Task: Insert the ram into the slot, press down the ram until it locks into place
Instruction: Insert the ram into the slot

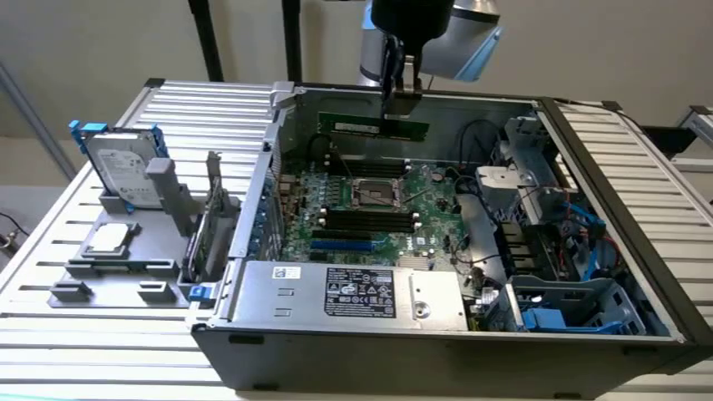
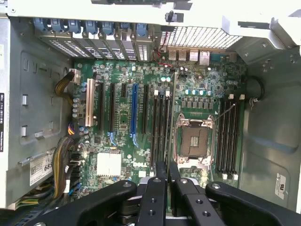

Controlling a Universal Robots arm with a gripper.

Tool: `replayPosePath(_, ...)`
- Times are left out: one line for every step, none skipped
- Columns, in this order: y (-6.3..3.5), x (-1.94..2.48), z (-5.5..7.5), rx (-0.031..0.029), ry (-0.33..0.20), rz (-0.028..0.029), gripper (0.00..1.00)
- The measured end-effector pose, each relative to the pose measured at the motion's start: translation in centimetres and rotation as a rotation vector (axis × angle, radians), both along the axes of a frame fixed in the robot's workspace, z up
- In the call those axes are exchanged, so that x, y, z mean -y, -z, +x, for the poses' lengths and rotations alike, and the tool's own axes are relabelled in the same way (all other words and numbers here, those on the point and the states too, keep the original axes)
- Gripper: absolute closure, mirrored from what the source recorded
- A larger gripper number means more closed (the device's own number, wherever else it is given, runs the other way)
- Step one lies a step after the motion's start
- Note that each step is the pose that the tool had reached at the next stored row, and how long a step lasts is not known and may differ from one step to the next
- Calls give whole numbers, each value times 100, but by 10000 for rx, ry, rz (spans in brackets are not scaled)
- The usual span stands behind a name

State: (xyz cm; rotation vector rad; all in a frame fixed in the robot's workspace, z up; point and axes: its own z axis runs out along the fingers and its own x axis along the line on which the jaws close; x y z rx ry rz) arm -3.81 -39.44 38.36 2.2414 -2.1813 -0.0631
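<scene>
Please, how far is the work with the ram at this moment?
Done: the tool has the ram gripped and lifted. In hand: it hangs above the open case, over the motherboard. Left: the ram is in no slot yet, so nothing is seated or pressed down.

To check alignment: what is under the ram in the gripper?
The motherboard, with black memory slots and the processor socket. The gripper holds the ram above them; its edge hides a thin strip of board.
</scene>
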Motion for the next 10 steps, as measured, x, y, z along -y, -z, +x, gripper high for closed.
replayPosePath(0,0,0,0,0,0,87)
replayPosePath(1,0,0,-1,0,-2,87)
replayPosePath(7,0,0,10,0,-5,87)
replayPosePath(21,0,1,26,-2,-8,87)
replayPosePath(37,0,1,30,-13,-14,87)
replayPosePath(54,0,1,32,-39,-17,87)
replayPosePath(72,0,0,33,-80,-17,87)
replayPosePath(92,0,0,33,-131,-16,87)
replayPosePath(109,0,0,33,-180,-16,87)
replayPosePath(128,0,0,34,-235,-15,87)
